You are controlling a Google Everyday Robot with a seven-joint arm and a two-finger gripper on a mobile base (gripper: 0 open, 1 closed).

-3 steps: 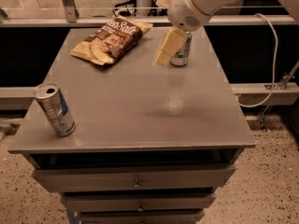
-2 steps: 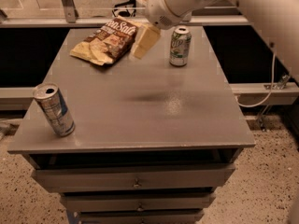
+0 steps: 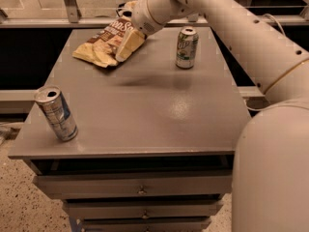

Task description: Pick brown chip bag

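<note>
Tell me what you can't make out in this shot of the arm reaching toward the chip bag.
All in the camera view:
- Chip bag: its right end is hidden behind the gripper, which is over that end at the far side of the table; contact cannot be told.
- Bag lettering: partly covered by the arm.
- Green can and silver can: labels too small to read.
- Drawers: the lowest is cut off by the bottom edge.

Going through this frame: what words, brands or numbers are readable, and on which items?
On the chip bag: white script, too blurred to read; the gripper, over its right edge, hides part.
On the green can: label print, too blurred to read.
On the blue can: label print, too blurred to read.
</note>
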